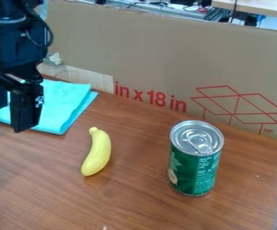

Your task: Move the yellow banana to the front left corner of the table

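Brown tabletop (138, 211): folded turquoise cloth (66, 101) lies behind the end effector (5, 120).

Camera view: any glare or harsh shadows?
In the camera view, bright highlights on the lid of the can; only a faint, soft shadow beside the banana; the black hand reads dark against the bright cloth.

a turquoise cloth (64, 101) lies folded on the brown wooden table (138, 193), its layered edges slightly offset
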Controlling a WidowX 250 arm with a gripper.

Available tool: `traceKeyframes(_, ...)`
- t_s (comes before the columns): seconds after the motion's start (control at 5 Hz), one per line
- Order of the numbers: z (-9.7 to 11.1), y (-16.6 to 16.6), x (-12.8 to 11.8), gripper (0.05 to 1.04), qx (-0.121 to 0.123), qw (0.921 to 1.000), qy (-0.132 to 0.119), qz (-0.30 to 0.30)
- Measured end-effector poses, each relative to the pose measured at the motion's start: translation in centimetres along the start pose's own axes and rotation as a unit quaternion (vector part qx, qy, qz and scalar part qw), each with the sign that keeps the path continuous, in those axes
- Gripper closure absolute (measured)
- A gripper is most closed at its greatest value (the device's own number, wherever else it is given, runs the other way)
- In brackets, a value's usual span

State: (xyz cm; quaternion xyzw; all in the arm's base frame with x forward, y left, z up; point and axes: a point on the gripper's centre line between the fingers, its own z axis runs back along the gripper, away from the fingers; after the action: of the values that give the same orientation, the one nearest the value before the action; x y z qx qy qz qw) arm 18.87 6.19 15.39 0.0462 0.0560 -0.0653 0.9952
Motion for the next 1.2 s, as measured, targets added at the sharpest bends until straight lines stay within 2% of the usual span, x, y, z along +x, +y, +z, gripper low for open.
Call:
traceKeyframes(0.2, -0.4, -0.1, 0.0, 0.075, -0.005, 1.0, 0.007, 0.002)
traceKeyframes(0.4, -0.3, -0.9, 2.3, 0.075, -0.021, 0.9994, -0.02, 0.02)
traceKeyframes(0.6, -0.3, -1.4, 5.2, 0.075, -0.04, 0.9963, -0.044, 0.062)
traceKeyframes(0.8, -1.8, -1.9, 7.9, 0.075, -0.048, 0.9931, -0.05, 0.095)
traceKeyframes(1.0, -4.3, -1.9, 10.3, 0.075, -0.051, 0.9906, -0.033, 0.123)
traceKeyframes(1.2, -6.1, -1.8, 11.9, 0.075, -0.044, 0.9861, -0.026, 0.158)
